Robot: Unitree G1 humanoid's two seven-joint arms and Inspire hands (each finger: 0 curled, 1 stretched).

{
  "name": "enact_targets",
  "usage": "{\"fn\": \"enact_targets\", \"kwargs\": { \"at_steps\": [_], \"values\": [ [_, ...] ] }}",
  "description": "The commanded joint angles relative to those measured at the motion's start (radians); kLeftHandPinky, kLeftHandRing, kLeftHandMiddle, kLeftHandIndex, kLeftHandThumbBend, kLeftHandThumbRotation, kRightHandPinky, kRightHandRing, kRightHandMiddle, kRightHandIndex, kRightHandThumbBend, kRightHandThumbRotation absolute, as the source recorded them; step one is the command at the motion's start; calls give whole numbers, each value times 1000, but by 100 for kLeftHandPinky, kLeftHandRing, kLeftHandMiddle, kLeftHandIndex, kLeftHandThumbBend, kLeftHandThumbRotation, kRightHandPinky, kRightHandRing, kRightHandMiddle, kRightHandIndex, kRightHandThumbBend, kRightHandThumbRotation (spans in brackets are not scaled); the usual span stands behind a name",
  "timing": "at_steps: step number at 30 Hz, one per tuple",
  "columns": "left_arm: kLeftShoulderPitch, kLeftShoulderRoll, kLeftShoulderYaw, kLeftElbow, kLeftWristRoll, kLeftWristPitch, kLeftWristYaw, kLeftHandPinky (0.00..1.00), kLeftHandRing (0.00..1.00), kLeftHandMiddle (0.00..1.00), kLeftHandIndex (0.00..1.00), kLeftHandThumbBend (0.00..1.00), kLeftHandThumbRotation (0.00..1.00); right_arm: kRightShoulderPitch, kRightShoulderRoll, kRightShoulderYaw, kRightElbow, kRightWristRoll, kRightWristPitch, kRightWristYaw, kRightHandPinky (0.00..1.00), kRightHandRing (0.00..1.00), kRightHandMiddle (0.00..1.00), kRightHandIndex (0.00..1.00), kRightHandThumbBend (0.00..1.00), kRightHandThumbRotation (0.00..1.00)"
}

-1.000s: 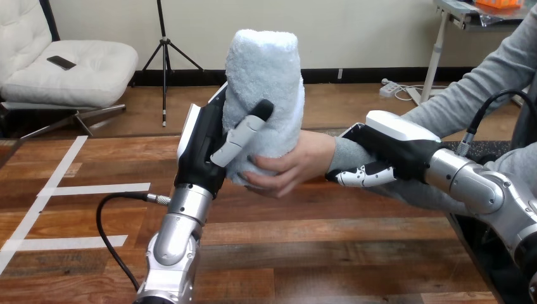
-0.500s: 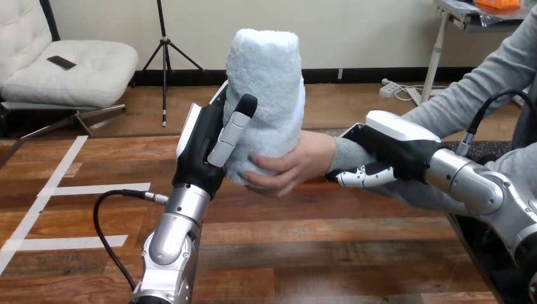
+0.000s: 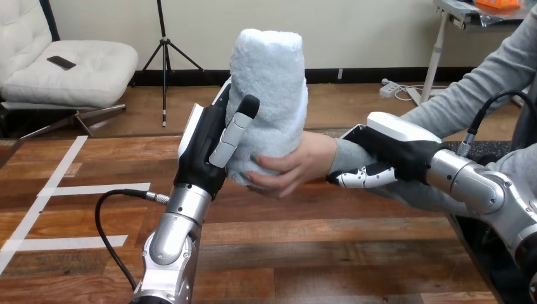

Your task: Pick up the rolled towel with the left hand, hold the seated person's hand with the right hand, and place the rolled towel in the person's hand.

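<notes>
The right hand (image 3: 389, 151) clamped the person's wrist (image 3: 344, 156). The person's hand (image 3: 297, 166) and the left hand (image 3: 204, 144) touched the upright rolled towel (image 3: 271, 88); whether the left gripped it, I could not tell.

Left hand (image 3: 202, 145): thumb (image 3: 233, 130), a second ago laid slantwise across the front of the towel (image 3: 272, 82) with its tip pointing right, now swung nearer upright along the towel's left flank, tip raised; towel shifted and leaned slightly to the right, its top edge nearer the view's right.
</notes>
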Motion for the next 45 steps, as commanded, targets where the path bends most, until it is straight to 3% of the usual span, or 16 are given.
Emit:
{"fn": "enact_targets", "kwargs": {
  "at_steps": [1,15,27,34,45],
  "values": [
    [-46,6,-18,-33,17,-13,-1,91,98,96,93,100,90,-78,26,-21,-37,16,-30,-17,43,50,56,60,72,59],
    [-44,12,-16,-36,29,-24,12,89,97,96,94,100,89,-90,9,11,-44,-39,-25,-17,58,65,69,73,93,81],
    [-33,14,-14,-50,11,-30,-20,89,98,96,94,100,84,-84,5,7,-55,-49,-9,-1,66,76,78,81,99,90],
    [-21,14,-10,-55,23,-49,5,90,97,95,93,100,83,-72,8,-8,-66,-39,5,-2,68,78,81,83,100,93],
    [15,16,-12,-76,26,-83,20,91,93,93,91,100,91,-47,11,-35,-83,-7,30,-21,69,80,82,83,100,93]
  ]
}}
